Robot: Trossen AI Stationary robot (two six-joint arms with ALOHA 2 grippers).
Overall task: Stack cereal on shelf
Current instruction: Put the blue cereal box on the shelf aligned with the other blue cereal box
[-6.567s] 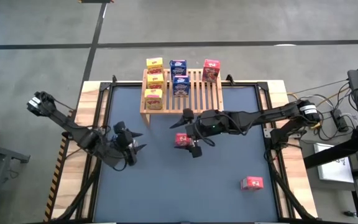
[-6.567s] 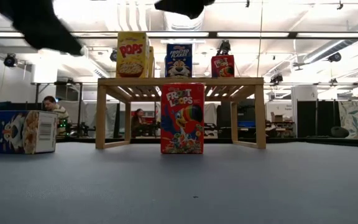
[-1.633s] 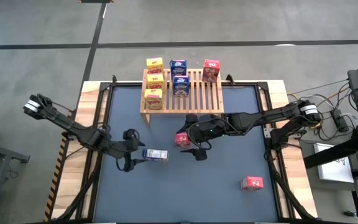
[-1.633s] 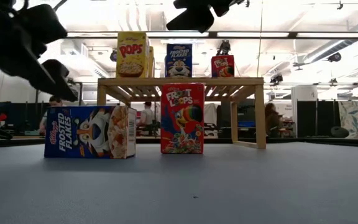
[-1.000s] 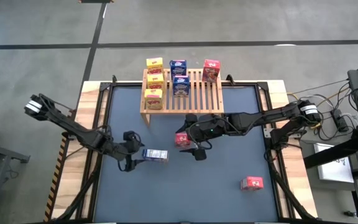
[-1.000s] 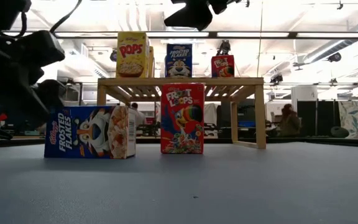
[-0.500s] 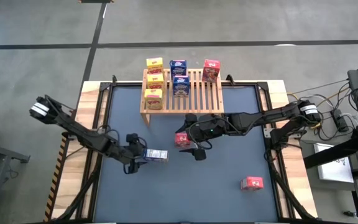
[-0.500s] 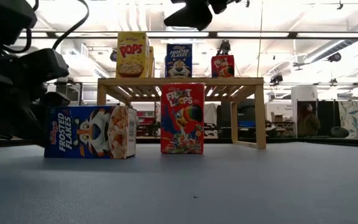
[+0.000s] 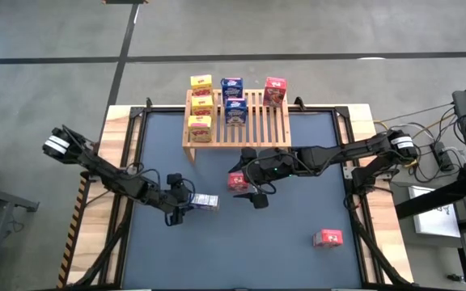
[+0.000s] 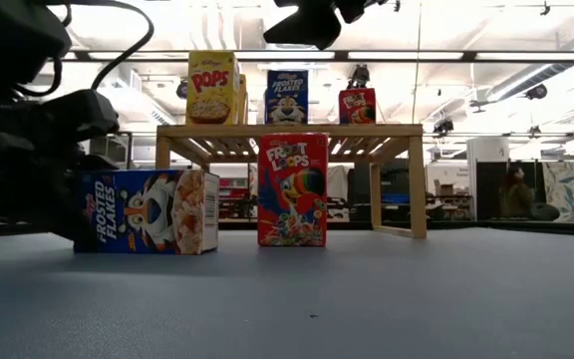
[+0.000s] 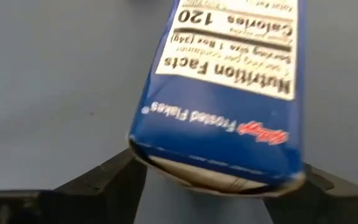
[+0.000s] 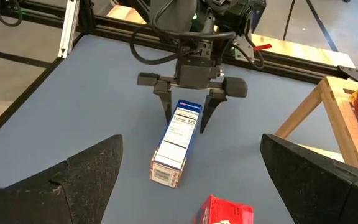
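The left gripper [image 9: 186, 201] straddles one end of a blue box [image 9: 204, 202] lying flat on the mat, fingers apart at its sides, not visibly clamped. The shelf [image 9: 257, 129] holds six boxes. Below it stands a red box [image 9: 236, 181] beside the wide-open, empty right gripper [image 9: 253, 192]. Another red box [image 9: 328, 238] lies apart.

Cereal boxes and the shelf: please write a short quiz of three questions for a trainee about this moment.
1. True or false: the shelf carries three red boxes.
2. The left claw is at: A) the lying blue box; B) an upright red box; C) a yellow box.
3. How many boxes are on the table, off the shelf?
Key: 1 false, it carries only one; 2 A; 3 three.
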